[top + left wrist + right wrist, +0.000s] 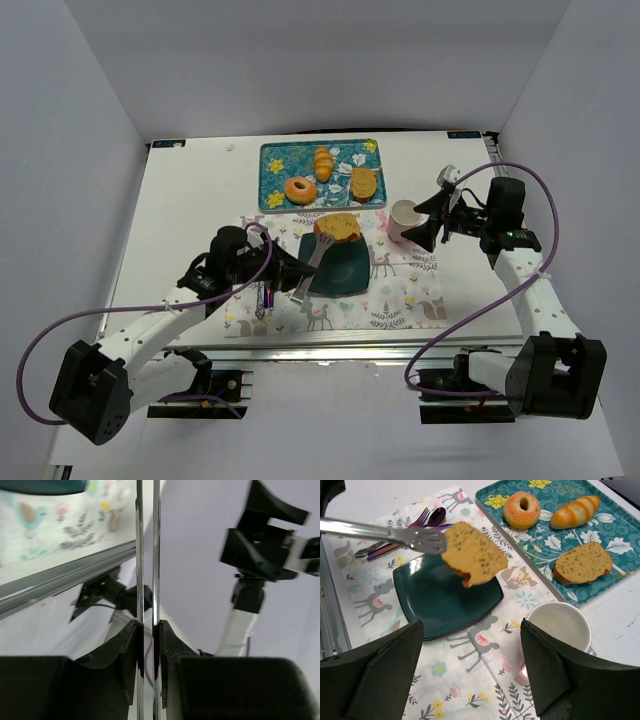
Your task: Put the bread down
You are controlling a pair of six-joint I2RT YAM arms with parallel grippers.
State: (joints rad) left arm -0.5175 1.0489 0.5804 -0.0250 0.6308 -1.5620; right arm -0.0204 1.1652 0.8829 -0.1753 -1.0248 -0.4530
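bread: flat golden-brown toast slice, pinched at one edge by silver metal tongs, held over the dark teal square plate
left gripper: jaws clenched on the tongs' handles
right gripper: jaws released, holding nothing, near white cup
plate: on animal-print placemat, white surface

The left arm reaches diagonally forward from its base toward the centre with its wrist low. The left gripper is pinched almost closed on the handles of the metal tongs. The right arm stands bent, wrist turned leftward. The right gripper has its jaws spread wide and holds nothing.
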